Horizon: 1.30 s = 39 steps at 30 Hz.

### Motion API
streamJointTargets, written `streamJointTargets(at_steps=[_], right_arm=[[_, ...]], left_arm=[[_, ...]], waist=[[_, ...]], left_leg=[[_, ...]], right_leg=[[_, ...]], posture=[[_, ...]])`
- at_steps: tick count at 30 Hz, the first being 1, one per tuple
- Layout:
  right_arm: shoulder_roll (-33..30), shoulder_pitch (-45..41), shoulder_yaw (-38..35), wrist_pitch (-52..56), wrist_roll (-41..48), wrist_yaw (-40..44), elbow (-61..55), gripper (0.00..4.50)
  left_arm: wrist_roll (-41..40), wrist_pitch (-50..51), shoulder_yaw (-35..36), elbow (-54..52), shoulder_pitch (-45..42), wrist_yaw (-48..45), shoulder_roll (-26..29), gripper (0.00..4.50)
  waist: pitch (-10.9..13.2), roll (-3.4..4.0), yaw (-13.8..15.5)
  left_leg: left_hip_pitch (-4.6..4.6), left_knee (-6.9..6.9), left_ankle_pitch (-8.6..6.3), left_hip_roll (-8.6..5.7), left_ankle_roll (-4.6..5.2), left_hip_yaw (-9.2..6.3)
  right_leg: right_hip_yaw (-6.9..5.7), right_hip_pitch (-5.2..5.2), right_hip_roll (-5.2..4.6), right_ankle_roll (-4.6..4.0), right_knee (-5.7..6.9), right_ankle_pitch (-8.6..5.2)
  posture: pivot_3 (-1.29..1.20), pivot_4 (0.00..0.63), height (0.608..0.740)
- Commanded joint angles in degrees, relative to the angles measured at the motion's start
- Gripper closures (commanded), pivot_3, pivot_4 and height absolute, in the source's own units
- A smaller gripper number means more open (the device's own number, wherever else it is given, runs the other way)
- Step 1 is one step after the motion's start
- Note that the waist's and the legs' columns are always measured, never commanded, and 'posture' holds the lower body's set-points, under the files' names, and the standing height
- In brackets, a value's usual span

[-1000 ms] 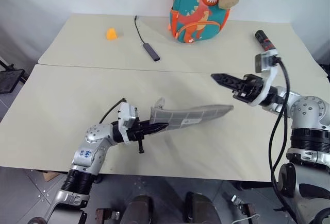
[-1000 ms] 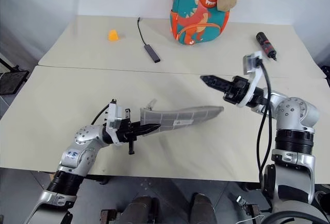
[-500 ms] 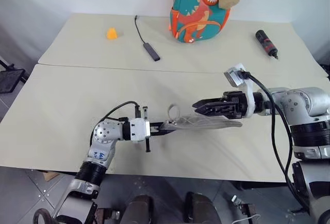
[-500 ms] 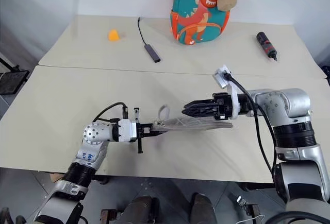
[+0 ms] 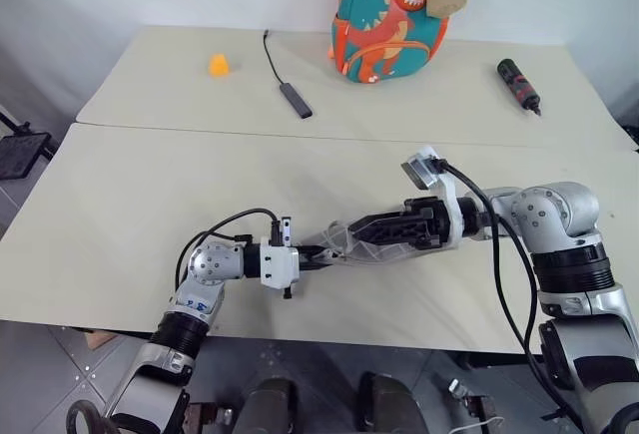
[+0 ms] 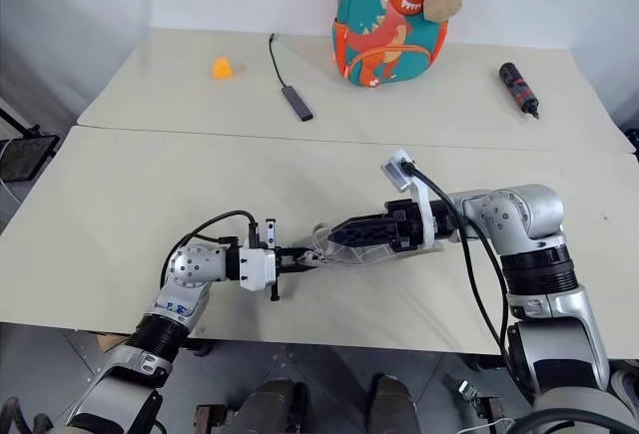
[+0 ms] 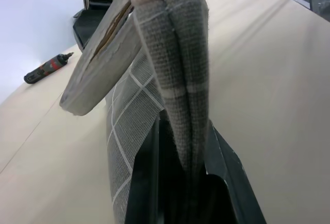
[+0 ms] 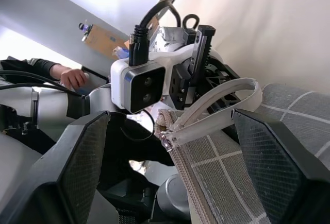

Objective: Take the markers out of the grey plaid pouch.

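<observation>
The grey plaid pouch (image 7: 170, 64) hangs just above the near table, held level between my two arms. My left gripper (image 5: 318, 252) is shut on one end of it, the fabric pinched between the black fingers (image 7: 149, 183). From the other side my right gripper (image 8: 170, 116) reaches in along the pouch (image 5: 351, 244). It is open, with its fingers (image 8: 87, 167) standing wide on either side of the zip end and its loop strap. The markers are hidden.
On the far table stand a teal and orange dinosaur backpack (image 5: 389, 15), a black cable with a dongle (image 5: 285, 85), a small orange object (image 5: 217, 64) and a black cylinder with red marks (image 5: 519, 85). A person's hand (image 8: 72, 77) shows behind my left arm.
My right gripper has opened and swung left and down onto the pouch. My left wrist has rolled, turning the pouch from its flat side onto its edge.
</observation>
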Motion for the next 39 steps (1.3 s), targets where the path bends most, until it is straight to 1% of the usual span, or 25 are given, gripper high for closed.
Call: streamJointTargets(at_steps=[1,5,12,18,26,29,31,32,34,39], right_arm=[[-0.8,0.1,-1.2,-2.2,-1.3,-0.5,1.4,0.55],[-0.8,0.8,-0.7,-1.9,-1.0,0.7,1.3,0.55],[2.2,1.8,-2.0,0.4,2.1,0.4,-0.8,0.55],[5.6,2.7,-4.4,3.1,5.9,-2.5,-2.7,0.55],[9.7,4.0,-7.4,3.6,8.9,-6.4,-3.1,0.55],[12.1,4.6,-7.5,2.8,9.0,-8.1,-3.6,1.12],[13.3,4.9,-7.6,2.1,9.0,-9.1,-3.8,1.75],[13.9,5.0,-7.8,1.6,9.0,-9.6,-3.9,2.19],[14.8,5.2,-8.5,0.6,9.0,-10.5,-3.8,2.80],[15.2,4.9,-10.8,-1.9,9.7,-10.7,-2.8,4.48]], left_arm=[[0.0,-0.9,-0.2,-0.7,-0.7,1.0,0.5,4.50],[-0.1,-0.7,-0.4,-0.7,-0.9,1.2,0.4,4.50],[0.0,-0.3,-0.7,-0.4,-1.1,1.3,0.4,4.50],[0.0,0.0,-0.8,-0.4,-1.1,1.2,0.8,4.50],[-0.1,0.1,-0.9,-0.2,-1.1,1.1,0.9,4.50],[0.0,0.1,-1.0,-0.1,-1.3,1.3,0.7,4.50],[0.0,0.2,-1.0,-0.1,-1.4,1.3,0.6,4.50],[0.0,0.2,-1.0,-0.1,-1.4,1.3,0.6,4.50],[-0.1,0.3,-1.0,-0.1,-1.4,1.2,0.7,4.50],[-0.8,0.8,-0.6,-0.4,-1.0,1.2,0.7,4.50]], waist=[[0.0,0.00,0.0],[0.0,0.00,0.0],[0.0,0.00,-0.1],[0.0,0.00,0.0],[0.0,0.01,-0.1],[0.0,0.01,-0.1],[0.0,0.01,-0.1],[0.0,0.01,-0.1],[0.0,0.01,-0.1],[0.0,0.01,-0.1]], left_leg=[[0.00,0.00,0.00,0.00,0.00,0.00],[0.00,0.00,0.00,0.00,0.00,0.01],[0.00,0.00,0.00,0.02,0.00,0.01],[0.00,0.00,0.00,0.01,0.00,-0.01],[0.01,0.00,0.00,0.00,0.00,-0.01],[0.00,0.00,0.00,0.00,0.00,0.00],[0.01,0.00,0.00,0.00,0.00,0.00],[0.01,0.00,0.00,0.00,0.00,0.00],[0.01,0.00,0.00,0.00,0.00,0.00],[0.01,0.00,0.00,-0.01,0.00,0.00]], right_leg=[[0.00,0.00,0.00,0.00,0.00,0.00],[0.00,0.00,0.00,0.00,0.00,0.00],[0.00,0.00,0.01,0.00,0.01,0.00],[0.00,0.00,0.01,0.00,0.01,0.00],[0.00,0.00,0.01,0.00,0.02,0.00],[0.00,0.00,0.01,0.00,0.03,0.00],[0.01,-0.01,0.01,0.00,0.04,0.00],[0.01,-0.01,0.01,0.00,0.05,0.00],[0.01,-0.01,0.01,0.00,0.05,0.00],[0.01,-0.01,0.01,0.00,0.05,0.00]], posture=[[0.00,0.150,0.740],[0.00,0.150,0.740],[0.00,0.150,0.740],[0.00,0.150,0.740],[0.00,0.150,0.740],[0.00,0.150,0.740],[0.00,0.150,0.740],[0.00,0.150,0.740],[0.00,0.150,0.740],[0.00,0.150,0.740]])
